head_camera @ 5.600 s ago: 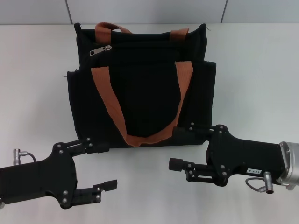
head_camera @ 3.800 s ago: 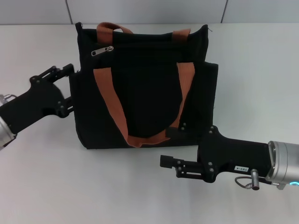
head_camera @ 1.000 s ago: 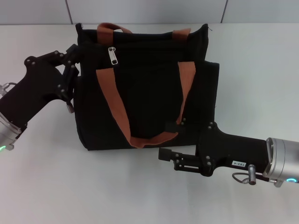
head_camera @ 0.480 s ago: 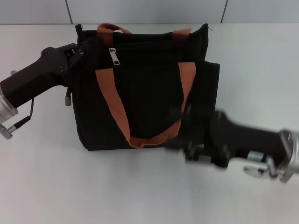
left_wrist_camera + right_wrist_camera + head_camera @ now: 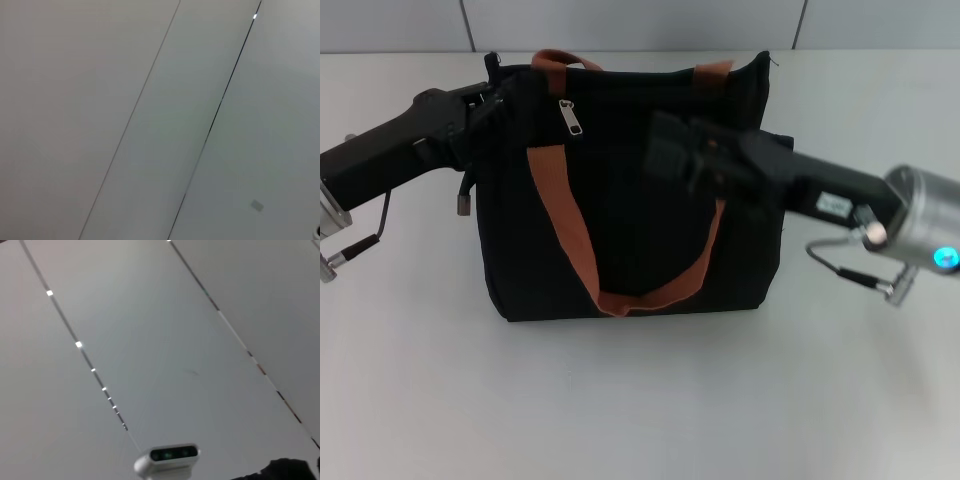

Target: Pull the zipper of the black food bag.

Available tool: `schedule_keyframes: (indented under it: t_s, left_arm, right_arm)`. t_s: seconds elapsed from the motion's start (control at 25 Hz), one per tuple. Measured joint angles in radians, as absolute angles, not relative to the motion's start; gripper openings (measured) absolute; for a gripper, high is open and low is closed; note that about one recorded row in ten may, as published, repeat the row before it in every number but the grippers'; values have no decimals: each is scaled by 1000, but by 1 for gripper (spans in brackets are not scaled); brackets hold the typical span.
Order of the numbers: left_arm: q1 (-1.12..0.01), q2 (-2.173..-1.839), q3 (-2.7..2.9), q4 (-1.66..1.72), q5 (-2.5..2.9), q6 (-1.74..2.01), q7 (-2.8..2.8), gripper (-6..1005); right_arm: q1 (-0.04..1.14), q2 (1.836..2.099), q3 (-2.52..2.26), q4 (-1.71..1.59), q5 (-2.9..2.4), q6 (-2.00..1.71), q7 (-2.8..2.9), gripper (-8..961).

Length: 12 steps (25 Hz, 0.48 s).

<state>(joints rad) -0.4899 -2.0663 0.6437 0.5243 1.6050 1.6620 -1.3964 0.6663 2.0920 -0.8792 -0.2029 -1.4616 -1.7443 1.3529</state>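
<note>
The black food bag (image 5: 640, 250) stands upright in the middle of the table in the head view, with two orange-brown strap handles (image 5: 563, 215). The silver zipper pull (image 5: 571, 114) hangs down near the bag's upper left, just right of the left strap. My left gripper (image 5: 497, 100) is against the bag's top left corner, a little left of the pull. My right gripper (image 5: 665, 150) is raised in front of the bag's upper middle, between the straps, and looks blurred. Both wrist views show pale panels with seams, not the bag.
The white table (image 5: 620, 400) lies bare in front of the bag and to both sides. A grey panelled wall (image 5: 630, 22) runs behind it. A small white camera unit (image 5: 167, 458) shows in the right wrist view.
My right arm has swung up from the table in front of the bag to the bag's upper middle. My left gripper has moved up to the top left corner. The zipper pull now hangs down.
</note>
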Motion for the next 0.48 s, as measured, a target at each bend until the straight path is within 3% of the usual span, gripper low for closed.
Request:
schedule_keyframes:
  t_s: [0.48]
  left_arm:
    - [-506, -2073, 652, 518, 1602, 1662, -1370, 39]
  right_arm:
    - [736, 2090, -892, -276, -1452, -1582, 1858, 705]
